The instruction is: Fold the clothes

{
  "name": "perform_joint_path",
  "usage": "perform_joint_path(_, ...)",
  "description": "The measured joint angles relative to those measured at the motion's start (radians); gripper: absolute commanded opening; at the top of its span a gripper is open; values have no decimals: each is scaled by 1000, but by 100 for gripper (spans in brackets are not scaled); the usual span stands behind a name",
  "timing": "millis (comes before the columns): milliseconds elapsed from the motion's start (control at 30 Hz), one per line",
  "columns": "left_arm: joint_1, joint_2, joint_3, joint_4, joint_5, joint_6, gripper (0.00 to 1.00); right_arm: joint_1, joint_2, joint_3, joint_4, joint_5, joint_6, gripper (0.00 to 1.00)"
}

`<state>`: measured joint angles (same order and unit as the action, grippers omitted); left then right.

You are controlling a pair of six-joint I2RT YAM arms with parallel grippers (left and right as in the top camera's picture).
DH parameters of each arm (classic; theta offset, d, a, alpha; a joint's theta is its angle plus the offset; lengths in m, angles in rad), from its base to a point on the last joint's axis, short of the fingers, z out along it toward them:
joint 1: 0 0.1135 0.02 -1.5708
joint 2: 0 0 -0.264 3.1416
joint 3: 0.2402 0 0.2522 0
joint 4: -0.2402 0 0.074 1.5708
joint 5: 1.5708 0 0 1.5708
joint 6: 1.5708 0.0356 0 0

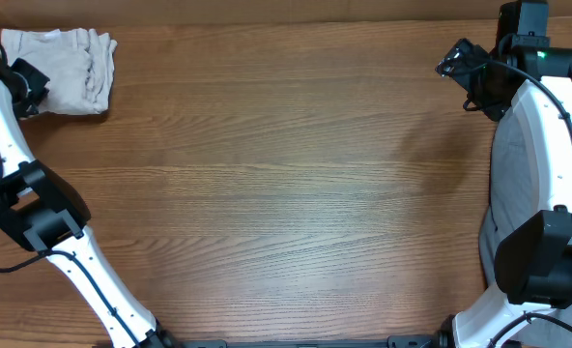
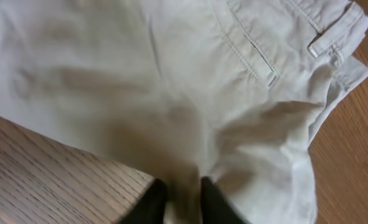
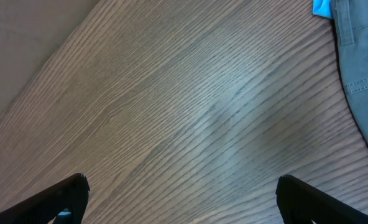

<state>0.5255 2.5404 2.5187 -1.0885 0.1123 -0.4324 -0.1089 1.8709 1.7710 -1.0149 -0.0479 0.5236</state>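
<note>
Folded pale beige trousers (image 1: 59,70) lie at the table's far left corner. In the left wrist view the beige trousers (image 2: 171,74) fill the frame, with a slit pocket and a belt loop at the upper right. My left gripper (image 1: 25,87) is at the near left edge of the pile, and its fingers (image 2: 183,202) are pinched on a fold of the cloth. My right gripper (image 1: 455,63) hovers at the far right, open and empty (image 3: 183,199) over bare wood. Grey trousers (image 1: 503,193) lie at the right edge under the right arm and also show in the right wrist view (image 3: 361,62).
A wooden table (image 1: 286,193) spans the view. A small bright blue object (image 3: 322,6) sits beside the grey trousers at the top of the right wrist view. The table's back edge runs along the top of the overhead view.
</note>
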Motion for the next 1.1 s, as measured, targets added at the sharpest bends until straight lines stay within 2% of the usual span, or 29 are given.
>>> perform_joint_path(167, -21, 0, 0, -9, -40, -1, 46, 0, 0, 0, 0, 0, 0, 100)
perform_joint_path(333, -27, 0, 1, 8, -54, -2, 40, 0, 0, 0, 0, 0, 0, 100)
perform_joint_path(433, -27, 0, 1, 27, -67, -2, 28, 0, 0, 0, 0, 0, 0, 100)
perform_joint_path(500, -27, 0, 1, 37, -72, 1, 15, 0, 0, 0, 0, 0, 0, 100)
perform_joint_path(600, -27, 0, 1, 60, -76, 2, 4, 0, 0, 0, 0, 0, 0, 100)
perform_joint_path(1100, -87, 170, 6, 145, -72, 22, 4, 0, 0, 0, 0, 0, 0, 100)
